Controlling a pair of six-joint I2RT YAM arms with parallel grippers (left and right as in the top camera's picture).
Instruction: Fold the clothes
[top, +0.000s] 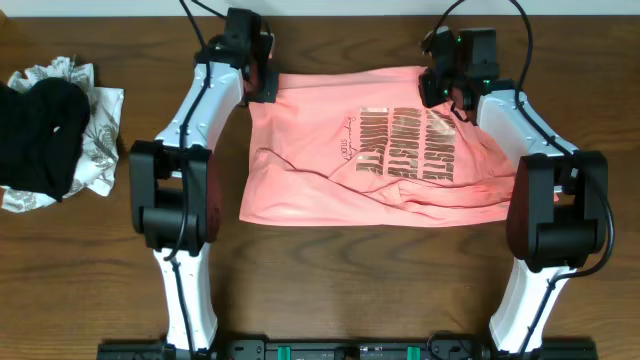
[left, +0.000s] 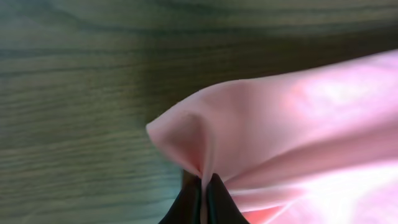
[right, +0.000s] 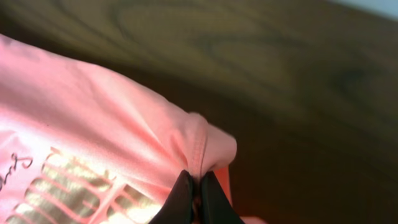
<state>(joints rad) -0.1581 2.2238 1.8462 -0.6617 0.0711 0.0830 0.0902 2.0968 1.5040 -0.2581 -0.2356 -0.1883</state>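
Left gripper (left: 204, 193): jaws pressed together, pinching a corner fold of the salmon-pink T-shirt (top: 320, 190). Right gripper (right: 196, 196): jaws likewise closed, pinching a bunched edge of the shirt beside the lettering. Shirt lies spread and wrinkled on the desk (top: 330, 285), mid-width, towards the far edge. Black and patterned white cloths (top: 50, 130) are heaped at the desk's left edge.

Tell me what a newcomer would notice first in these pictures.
The salmon-pink T-shirt spread across the middle of the dark wooden table stands out, its brownish-gold block lettering toward the right side. The left gripper and the right gripper are each shut on a far corner of it, fabric bunched at the fingertips. At the table's left edge lies a heap of black and white patterned cloth.
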